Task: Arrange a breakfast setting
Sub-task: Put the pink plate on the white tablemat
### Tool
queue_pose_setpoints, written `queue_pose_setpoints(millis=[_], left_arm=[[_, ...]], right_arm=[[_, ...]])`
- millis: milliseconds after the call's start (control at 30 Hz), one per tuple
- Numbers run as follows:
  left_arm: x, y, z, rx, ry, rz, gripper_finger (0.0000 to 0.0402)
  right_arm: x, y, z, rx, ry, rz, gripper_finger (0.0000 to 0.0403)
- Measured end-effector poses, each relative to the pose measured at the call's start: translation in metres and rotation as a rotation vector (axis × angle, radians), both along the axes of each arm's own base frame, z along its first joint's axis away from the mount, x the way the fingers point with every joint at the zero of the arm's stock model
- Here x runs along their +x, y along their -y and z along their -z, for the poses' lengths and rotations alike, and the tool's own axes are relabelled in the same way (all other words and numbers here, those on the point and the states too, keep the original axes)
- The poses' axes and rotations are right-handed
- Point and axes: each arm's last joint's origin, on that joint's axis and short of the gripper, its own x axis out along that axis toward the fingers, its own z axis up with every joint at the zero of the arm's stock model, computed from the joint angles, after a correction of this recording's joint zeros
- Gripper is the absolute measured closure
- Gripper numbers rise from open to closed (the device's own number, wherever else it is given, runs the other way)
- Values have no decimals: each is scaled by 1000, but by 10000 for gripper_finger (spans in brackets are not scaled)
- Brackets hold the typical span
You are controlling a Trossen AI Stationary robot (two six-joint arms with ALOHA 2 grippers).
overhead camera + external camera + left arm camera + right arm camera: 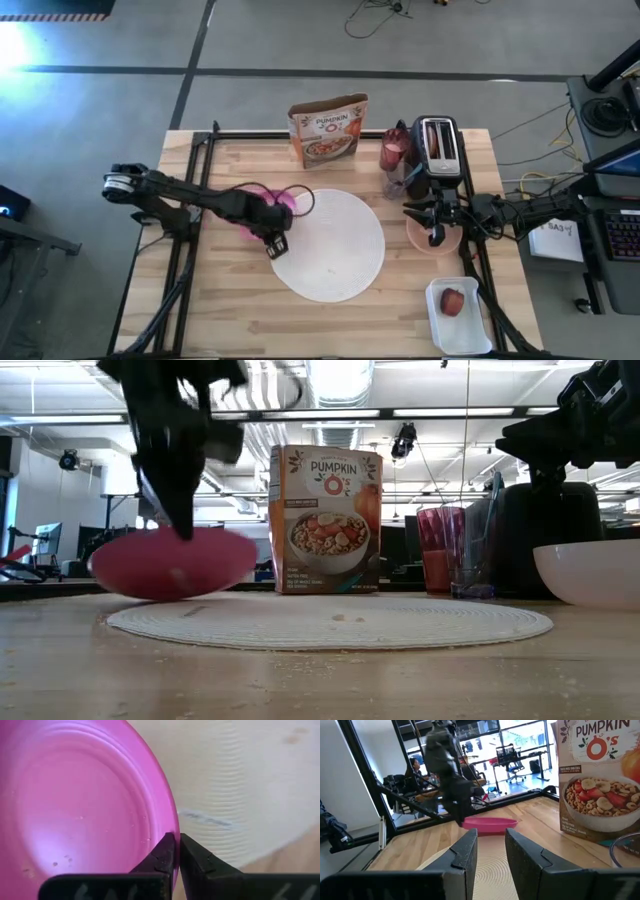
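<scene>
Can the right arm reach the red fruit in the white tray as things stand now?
Probably yes. The right claw hovers over the peach bowl, and the red fruit lies uncovered in the white tray on the same side, with nothing between them.

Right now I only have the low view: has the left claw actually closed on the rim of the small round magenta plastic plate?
Observer: Yes. In the left wrist view the left claw is pinched shut on the rim of the small round magenta plastic plate.
Operator: Where does that plate sit relative to the large round white plate?
Observer: From above, it overlaps the white plate's left edge, with the rest over bare wood.
Operator: And the right claw?
Observer: It hangs over the translucent peach bowl, fingers apart with nothing between them.
Operator: Any fruit around?
Observer: One small red fruit lies in a white rectangular tray at the near right corner.
</scene>
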Motion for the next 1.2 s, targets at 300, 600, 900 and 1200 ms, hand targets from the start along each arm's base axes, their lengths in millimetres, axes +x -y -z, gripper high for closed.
queue_pose_setpoints(millis=[300, 600, 900, 1200], left_arm=[[20, 62, -11, 86, 46, 387, 401], [61, 88, 5, 155, -30, 661, 402], [74, 96, 14, 71, -141, 660, 401], [75, 105, 19, 22, -135, 634, 363]], right_arm=[[0, 0, 0, 0, 0, 0, 312], [0, 0, 0, 0, 0, 0, 312], [0, 0, 0, 0, 0, 0, 312], [0, 0, 0, 0, 0, 0, 312]])
